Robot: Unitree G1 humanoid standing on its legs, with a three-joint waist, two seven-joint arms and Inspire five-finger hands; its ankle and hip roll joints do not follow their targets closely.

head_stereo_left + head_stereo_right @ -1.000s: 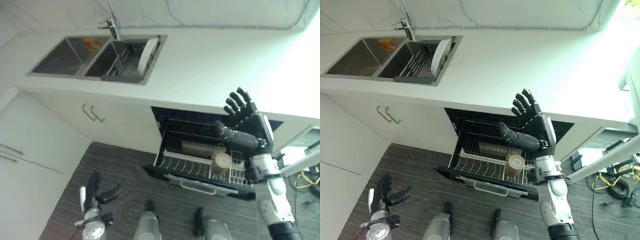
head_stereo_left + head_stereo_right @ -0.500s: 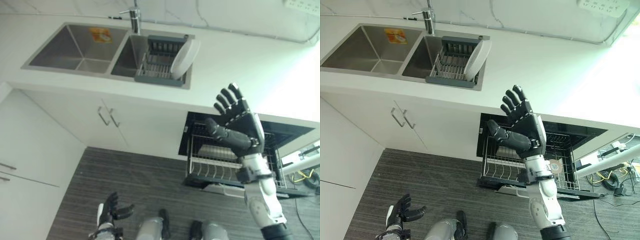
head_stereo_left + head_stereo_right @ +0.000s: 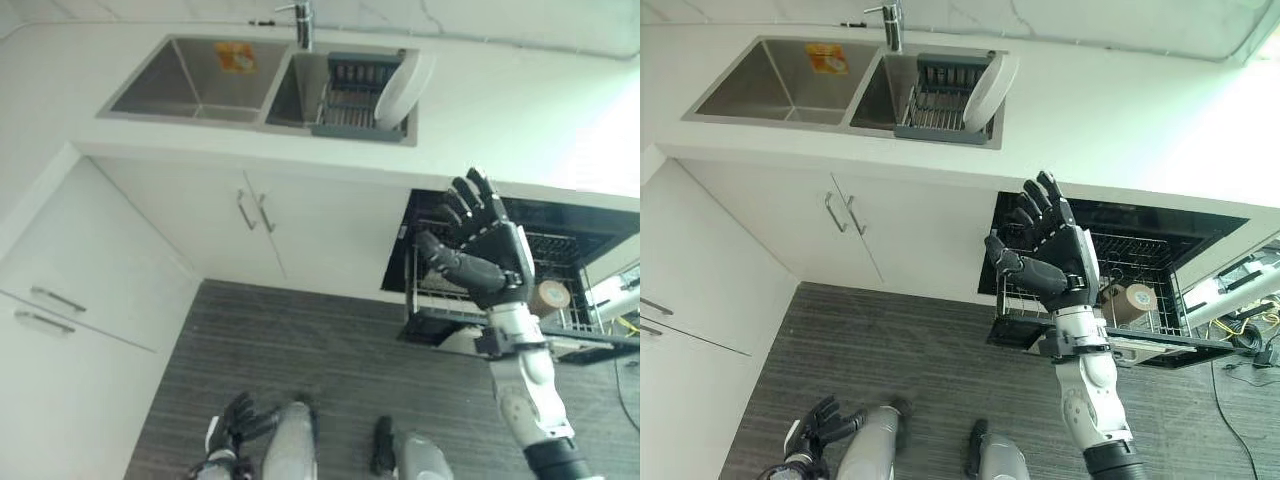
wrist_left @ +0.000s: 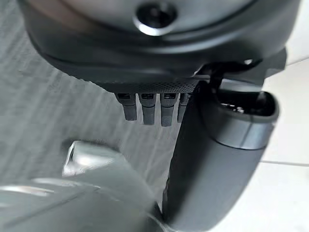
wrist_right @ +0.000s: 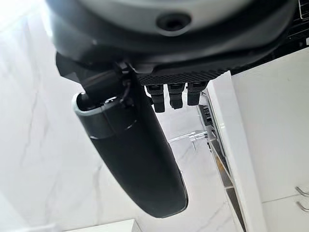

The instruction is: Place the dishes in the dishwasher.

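R hand [image 3: 1055, 262] is raised mid-frame, right of centre in the right eye view, fingers spread and straight, thumb sticking out to the side, holding nothing. It sits in front of the open dishwasher [image 3: 1210, 222], overlapping the left part of the pulled-out wire rack [image 3: 1140, 325].

L hand [image 3: 815, 425] hangs low at bottom left of the frame, over the dark wood-look floor [image 3: 910, 350], fingers loosely apart, empty.

Dishes: one white plate [image 3: 985, 90] stands on edge, tilted, at the right end of the dark drying rack [image 3: 935, 100] inside the right basin of the double sink [image 3: 770, 85], upper centre of frame. Faucet [image 3: 892, 18] just behind the basins. Left basin has an orange-yellow label on its back wall, otherwise I can't make out anything in it.

In the dishwasher rack, right of the R hand, a tan round object w/ a pale round mark on its end lies among the wires; can't tell what it is.

White counter [image 3: 1120, 120] runs across the top, white cabinet doors w/ bar handles [image 3: 845, 213] below the sink, mid-left.
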